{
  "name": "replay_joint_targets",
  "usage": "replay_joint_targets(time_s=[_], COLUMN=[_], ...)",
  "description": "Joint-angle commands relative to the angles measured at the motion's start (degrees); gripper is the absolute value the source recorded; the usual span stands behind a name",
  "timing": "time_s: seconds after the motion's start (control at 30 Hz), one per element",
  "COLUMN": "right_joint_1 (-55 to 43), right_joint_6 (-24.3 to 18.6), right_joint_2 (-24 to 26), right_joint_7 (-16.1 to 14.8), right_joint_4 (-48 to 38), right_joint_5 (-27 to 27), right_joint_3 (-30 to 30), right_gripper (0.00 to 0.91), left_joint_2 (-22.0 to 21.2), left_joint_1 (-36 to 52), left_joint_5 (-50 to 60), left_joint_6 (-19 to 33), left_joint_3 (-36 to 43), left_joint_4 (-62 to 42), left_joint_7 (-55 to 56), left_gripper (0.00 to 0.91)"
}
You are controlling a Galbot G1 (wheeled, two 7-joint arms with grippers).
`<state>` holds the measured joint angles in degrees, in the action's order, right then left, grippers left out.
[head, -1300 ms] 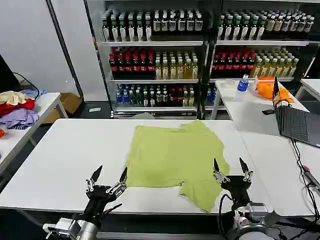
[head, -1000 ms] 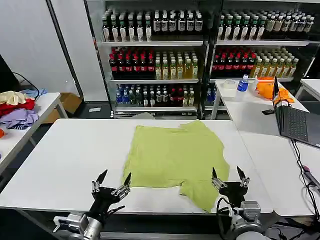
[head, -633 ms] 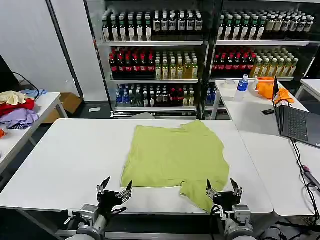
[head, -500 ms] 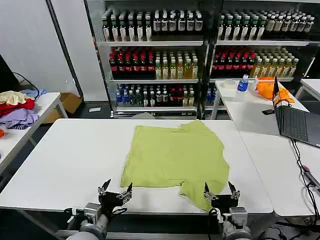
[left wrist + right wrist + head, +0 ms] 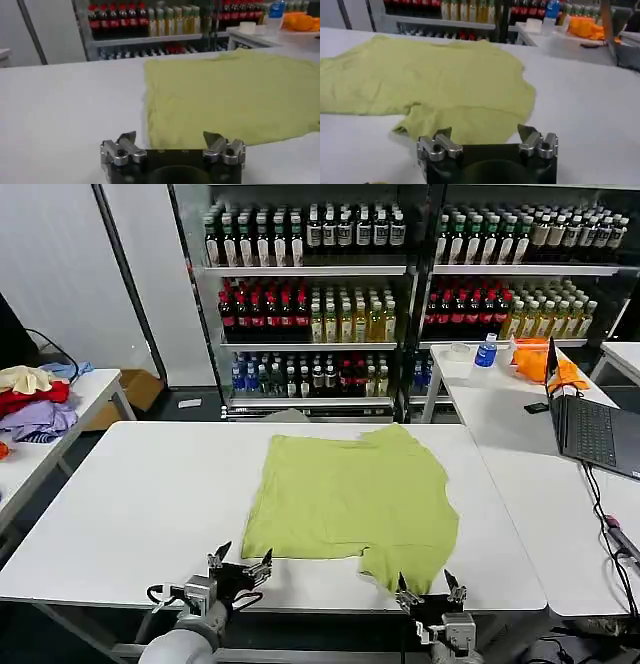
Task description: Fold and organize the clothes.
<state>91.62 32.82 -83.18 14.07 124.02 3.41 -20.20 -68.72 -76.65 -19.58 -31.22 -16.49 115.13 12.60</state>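
The clothes are a lime T-shirt [image 5: 345, 494] lying flat on the white table [image 5: 130, 504], with one sleeve flap reaching toward the front edge at the right. It also fills the far part of the left wrist view [image 5: 230, 95] and the right wrist view [image 5: 440, 82]. My left gripper [image 5: 240, 566] sits low at the table's front edge, just left of the shirt's near corner, open and empty. My right gripper [image 5: 427, 589] is at the front edge below the sleeve flap, open and empty too. In the wrist views both grippers [image 5: 170, 140] [image 5: 484, 133] stand wide apart with nothing between them.
A laptop [image 5: 590, 429] stands on the table to the right. An orange cloth [image 5: 535, 359] and a water bottle [image 5: 486, 351] lie on the table behind. Red, lilac and cream garments [image 5: 32, 399] pile on a left side table. Bottle shelves [image 5: 400, 304] line the back.
Both grippers have drawn back and down toward the table's front edge, staying open. The shirt has not moved.
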Motion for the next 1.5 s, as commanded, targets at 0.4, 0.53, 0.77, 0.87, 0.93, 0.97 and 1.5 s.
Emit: replay_joint_targets(time_s=[0.4, 0.53, 0.77, 0.87, 0.93, 0.97, 1.5], right_joint_1=[0.7, 1.0, 1.3, 1.5, 1.9, 2.1, 9.7], right_joint_6=[0.0, -0.1, -0.6, -1.1, -1.4, -1.4, -2.6], right_joint_2=[-0.1, 0.0, 0.5, 0.9, 1.1, 1.2, 5.8], right_joint_7=[0.1, 0.4, 0.4, 0.8, 1.0, 1.0, -0.7], right_joint_4=[-0.7, -0.6, 0.8, 1.5, 2.3, 2.8, 16.5], right_joint_5=[1.6, 2.2, 2.5, 2.7, 2.5, 2.5, 5.0], right_joint_3=[0.8, 0.7, 0.5, 0.1, -0.4, -0.6, -7.5], right_gripper=[0.000, 0.000, 0.000, 0.000, 0.000, 0.000, 0.000], left_joint_2=[0.4, 0.5, 0.7, 0.9, 0.9, 0.9, -0.2], left_joint_1=[2.3, 2.1, 1.3, 0.3, -0.4, -0.7, -16.0], left_joint_5=[-1.7, -1.9, -3.6, -3.9, -4.2, -4.3, -6.8], left_joint_6=[0.6, 0.7, 1.7, 2.1, 2.6, 2.7, 4.4], left_joint_3=[1.7, 1.7, 1.8, 1.7, 1.2, 1.0, -9.2], left_joint_4=[-5.2, -5.4, -4.2, -2.7, -1.5, -1.1, 17.9], left_joint_7=[0.3, -0.1, -1.6, -2.1, -2.4, -2.5, -2.5], left_gripper=[0.020, 0.020, 0.020, 0.020, 0.020, 0.020, 0.020])
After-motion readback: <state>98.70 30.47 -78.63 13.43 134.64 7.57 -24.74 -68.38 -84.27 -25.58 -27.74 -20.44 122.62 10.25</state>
